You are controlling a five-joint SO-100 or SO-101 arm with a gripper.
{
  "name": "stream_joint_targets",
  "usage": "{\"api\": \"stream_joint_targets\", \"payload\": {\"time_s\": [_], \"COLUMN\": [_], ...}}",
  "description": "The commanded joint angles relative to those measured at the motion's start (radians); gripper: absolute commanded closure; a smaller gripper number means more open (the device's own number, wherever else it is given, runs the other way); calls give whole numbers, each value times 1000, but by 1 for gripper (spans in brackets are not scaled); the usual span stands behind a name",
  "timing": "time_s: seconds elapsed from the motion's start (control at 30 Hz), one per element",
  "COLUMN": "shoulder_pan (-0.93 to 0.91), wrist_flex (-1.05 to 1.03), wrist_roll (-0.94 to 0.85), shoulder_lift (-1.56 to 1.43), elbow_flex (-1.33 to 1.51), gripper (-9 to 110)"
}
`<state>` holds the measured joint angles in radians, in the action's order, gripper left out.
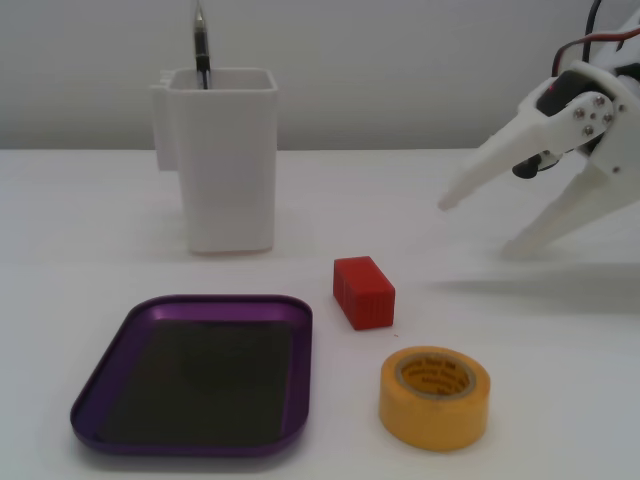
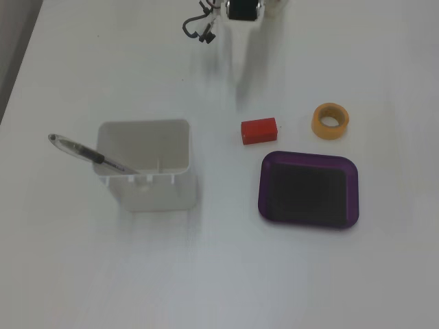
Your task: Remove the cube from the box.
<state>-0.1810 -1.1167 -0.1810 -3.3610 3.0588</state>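
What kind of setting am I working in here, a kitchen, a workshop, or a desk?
Most likely a desk or tabletop test setup: a plain white table, a white container holding a pen, and a yellow tape roll beside the purple box.

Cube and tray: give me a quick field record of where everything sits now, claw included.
cube: on the table, outside the tray, apart from its rim
tray: empty, dark bottom bare
tape roll: flat on the table, near the cube
white container: upright, holds a pen
claw: open, empty, low, away from the cube

cube [image 1: 363, 291] flanked by box [image 1: 110, 375], tape roll [image 1: 434, 397]
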Motion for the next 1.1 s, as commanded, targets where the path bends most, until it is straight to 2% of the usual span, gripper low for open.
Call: {"api": "stream_joint_targets", "payload": {"time_s": [0.0,0.2,1.07], "shoulder_pan": [0,-3,-5], "wrist_flex": [-25,-15,-14], "wrist_roll": [46,52,44], "shoulder_lift": [-52,-52,-52], "elbow_flex": [8,11,11], "gripper": [102,96,96]}}
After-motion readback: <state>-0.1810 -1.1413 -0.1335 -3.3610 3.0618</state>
